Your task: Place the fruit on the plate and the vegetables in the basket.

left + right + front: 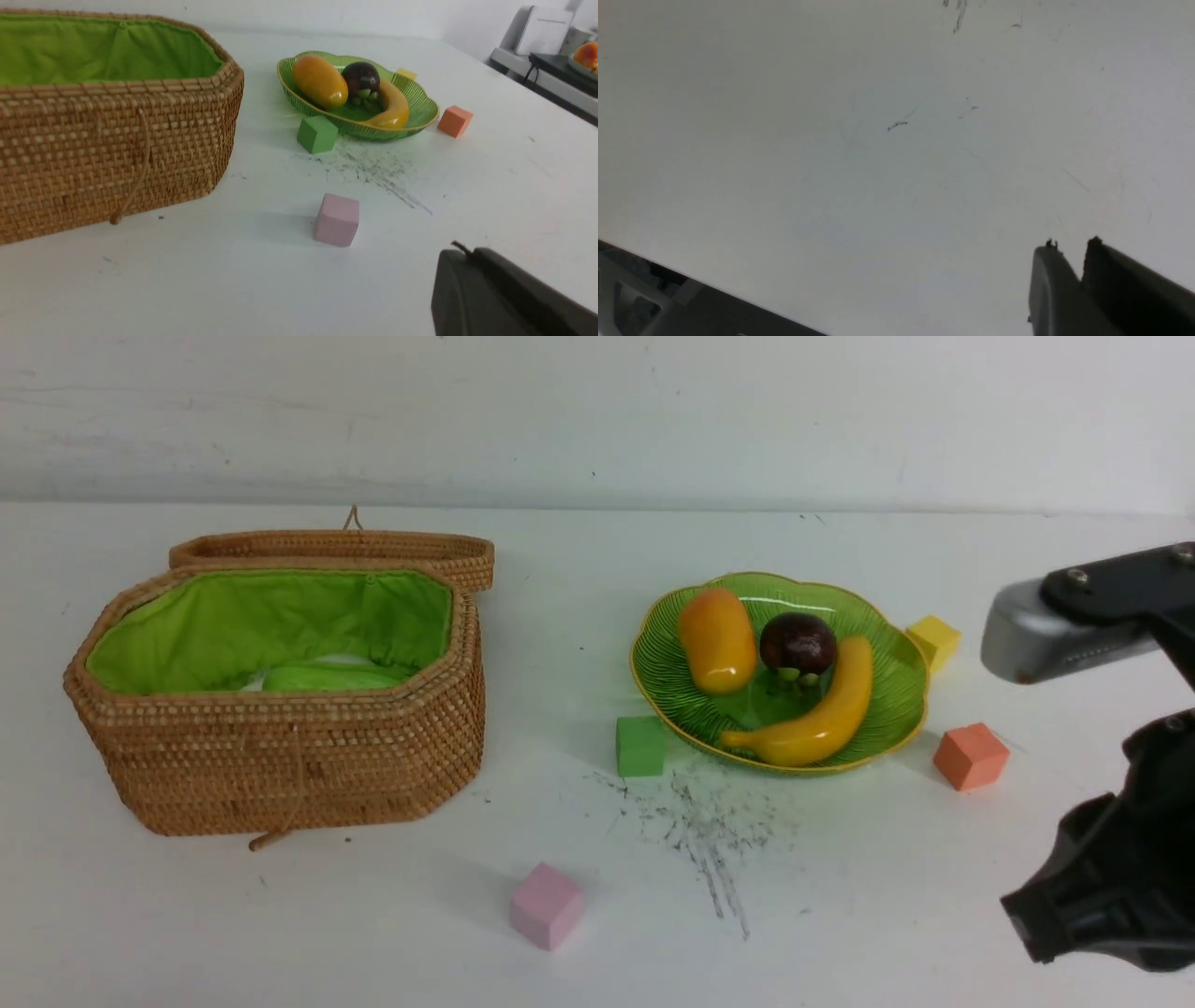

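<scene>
Fruit (775, 677) on plate (887, 709) (basket (280, 765) open)

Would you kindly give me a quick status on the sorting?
Both end effectors empty. Banana, mango, mangosteen on green ribbed plate. Light-green gourd in wicker basket. Nothing obstructing.

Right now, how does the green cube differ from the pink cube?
The green cube sits right against the plate's near rim; the pink cube stands alone on open table, nearer the robot. The green cube sits square to the front camera; the pink cube is turned corner-on. Both look alike in size and shape.
</scene>
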Motion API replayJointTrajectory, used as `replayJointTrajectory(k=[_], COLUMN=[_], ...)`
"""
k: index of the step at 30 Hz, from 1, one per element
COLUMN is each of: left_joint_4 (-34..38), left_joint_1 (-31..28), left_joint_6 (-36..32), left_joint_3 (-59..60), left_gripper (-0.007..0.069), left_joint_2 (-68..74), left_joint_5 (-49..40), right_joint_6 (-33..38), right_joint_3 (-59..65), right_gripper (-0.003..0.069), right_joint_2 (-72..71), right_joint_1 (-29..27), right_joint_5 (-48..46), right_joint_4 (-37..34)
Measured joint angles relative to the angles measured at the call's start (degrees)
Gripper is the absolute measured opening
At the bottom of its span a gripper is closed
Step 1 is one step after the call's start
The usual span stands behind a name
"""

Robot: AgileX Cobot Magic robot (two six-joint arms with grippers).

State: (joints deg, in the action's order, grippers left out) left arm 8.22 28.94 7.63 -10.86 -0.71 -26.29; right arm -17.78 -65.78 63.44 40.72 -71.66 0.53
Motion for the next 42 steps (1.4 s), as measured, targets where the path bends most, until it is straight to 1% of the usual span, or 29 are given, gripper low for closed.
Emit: replayJointTrajectory(k=[11,14,15,17,19,20,22,24,27,28,29,30,33,35,37,42], left_joint_4=[0.0,0.0,0.0,0.0,0.0,0.0,0.0,0.0,0.0,0.0,0.0,0.0,0.0,0.0,0.1,0.1], left_joint_1=[0.0,0.0,0.0,0.0,0.0,0.0,0.0,0.0,0.0,0.0,0.0,0.0,0.0,0.0,0.0,0.0], left_joint_6=[0.0,0.0,0.0,0.0,0.0,0.0,0.0,0.0,0.0,0.0,0.0,0.0,0.0,0.0,0.0,0.0], left_joint_3=[2.4,2.4,2.4,2.4,2.4,2.4,2.4,2.4,2.4,2.4,2.4,2.4,2.4,2.4,2.4,2.4], left_gripper=[-0.0013,-0.0013,-0.0013,-0.0013,-0.0013,-0.0013,-0.0013,-0.0013,-0.0012,-0.0011,-0.0011,-0.0010,-0.0007,-0.0006,-0.0004,-0.0001], left_joint_2=[0.0,0.0,0.0,0.0,0.0,0.0,0.0,0.0,0.0,0.0,0.0,0.0,0.0,0.0,-0.1,-0.1], left_joint_5=[-0.9,-1.0,-1.0,-1.0,-1.0,-1.0,-1.0,-1.0,-1.0,-1.0,-1.0,-1.0,-1.0,-1.0,-1.0,-1.1], right_joint_6=[-0.2,-0.2,0.2,2.0,6.1,8.6,12.7,15.8,17.8,17.8,18.1,18.4,18.9,18.9,18.9,18.9], right_joint_3=[0.0,0.1,1.3,4.3,11.4,15.6,23.4,33.9,48.0,52.3,53.9,58.8,66.1,66.9,67.2,67.1], right_gripper=[0.0110,0.0106,0.0085,0.0048,-0.0005,-0.0015,-0.0018,-0.0018,-0.0018,-0.0018,-0.0018,-0.0018,-0.0018,-0.0018,-0.0018,-0.0018], right_joint_2=[-0.9,-2.4,-4.9,-8.1,-14.1,-17.4,-23.2,-30.4,-42.7,-46.5,-48.0,-52.6,-60.4,-62.3,-63.9,-64.0], right_joint_1=[-0.7,-3.0,-6.2,-9.3,-13.4,-15.5,-19.3,-23.3,-29.2,-30.6,-31.1,-32.4,-34.0,-34.3,-34.7,-34.8], right_joint_5=[0.0,0.0,1.9,6.1,15.8,20.5,28.5,35.5,44.6,47.2,48.5,51.4,54.4,53.8,51.2,50.7], right_joint_4=[-0.5,-0.1,0.3,-0.5,-2.7,-4.0,-6.0,-7.6,-9.3,-9.5,-9.6,-9.6,-8.9,-8.5,-6.9,-6.3])
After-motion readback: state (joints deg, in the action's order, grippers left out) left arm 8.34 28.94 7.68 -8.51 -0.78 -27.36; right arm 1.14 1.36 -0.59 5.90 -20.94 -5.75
